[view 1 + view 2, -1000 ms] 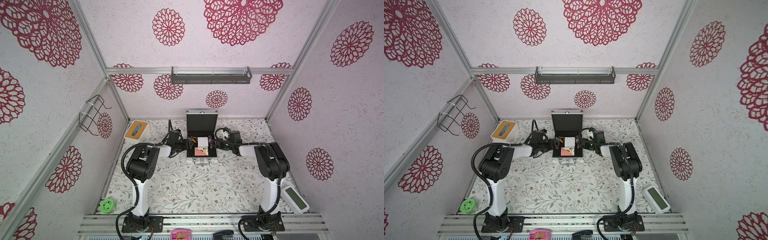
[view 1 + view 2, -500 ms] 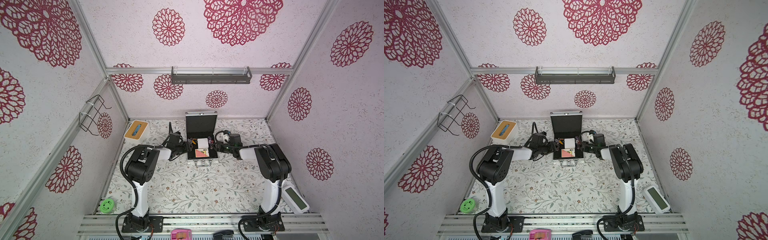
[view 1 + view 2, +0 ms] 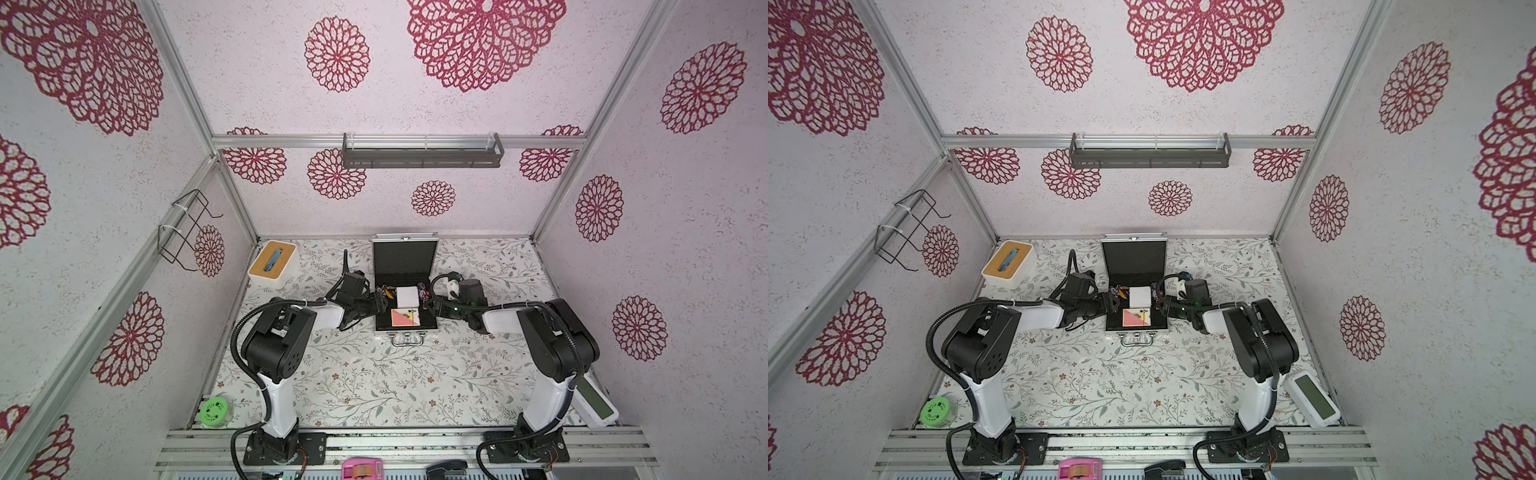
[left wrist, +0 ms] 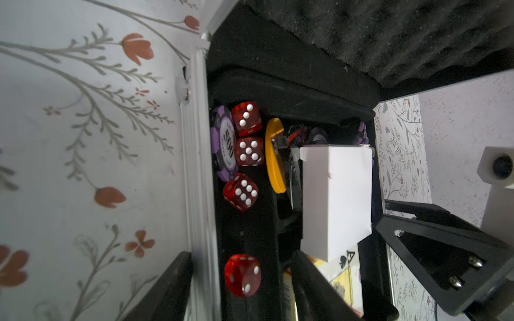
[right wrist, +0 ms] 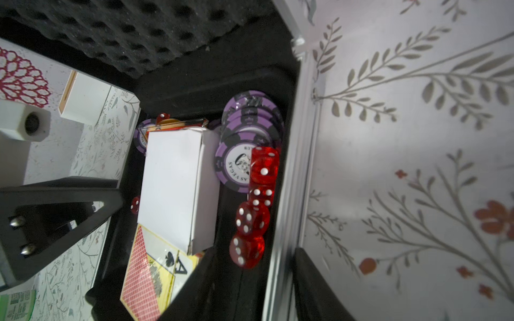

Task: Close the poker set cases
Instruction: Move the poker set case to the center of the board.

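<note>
The poker set case (image 3: 405,331) (image 3: 1133,328) lies open at the back middle of the table, with its foam-lined lid (image 3: 405,259) upright. Inside are a white card box (image 3: 407,297), playing cards (image 3: 405,318), red dice (image 4: 246,151) and purple chips (image 5: 250,119). My left gripper (image 3: 380,300) (image 4: 240,254) is open astride the case's left wall (image 4: 199,166), one finger outside and one inside. My right gripper (image 3: 430,307) (image 5: 253,255) is partly open the same way on the right wall (image 5: 294,166).
A white box with a wooden top (image 3: 272,264) stands at the back left. A green round object (image 3: 214,412) sits at the front left, and a white device with a screen (image 3: 594,401) at the front right. The case's chrome handle (image 3: 408,340) points to the front.
The left jaws stand open around the case wall. The open case has slid a little toward the front, with both grippers moving along with it.
</note>
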You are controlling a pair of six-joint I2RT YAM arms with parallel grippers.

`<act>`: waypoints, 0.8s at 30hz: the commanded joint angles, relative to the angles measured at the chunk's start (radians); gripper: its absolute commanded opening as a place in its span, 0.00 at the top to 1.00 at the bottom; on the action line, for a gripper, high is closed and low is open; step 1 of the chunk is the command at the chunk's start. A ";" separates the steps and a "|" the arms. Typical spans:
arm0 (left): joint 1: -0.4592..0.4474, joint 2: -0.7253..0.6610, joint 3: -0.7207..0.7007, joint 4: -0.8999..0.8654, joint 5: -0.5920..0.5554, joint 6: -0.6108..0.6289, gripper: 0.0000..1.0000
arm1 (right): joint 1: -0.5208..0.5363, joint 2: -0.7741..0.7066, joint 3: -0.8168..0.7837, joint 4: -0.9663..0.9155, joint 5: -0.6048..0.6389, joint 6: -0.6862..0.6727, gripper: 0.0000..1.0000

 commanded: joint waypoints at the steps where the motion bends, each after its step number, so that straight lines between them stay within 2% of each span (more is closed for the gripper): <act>1: -0.052 -0.041 0.000 0.055 0.073 -0.009 0.39 | 0.047 -0.036 0.010 0.001 -0.081 0.006 0.55; 8: -0.043 -0.089 -0.017 0.023 0.021 0.004 0.35 | 0.043 -0.059 0.027 -0.072 -0.031 -0.031 0.50; 16: -0.001 -0.193 -0.049 0.001 -0.024 0.030 0.27 | -0.005 -0.106 0.039 -0.128 -0.010 -0.055 0.31; 20: 0.025 -0.255 -0.088 -0.002 -0.042 0.049 0.26 | -0.045 -0.161 0.046 -0.177 -0.021 -0.079 0.27; 24: 0.061 -0.306 -0.175 0.077 -0.022 0.023 0.23 | -0.088 -0.228 0.079 -0.247 -0.052 -0.105 0.23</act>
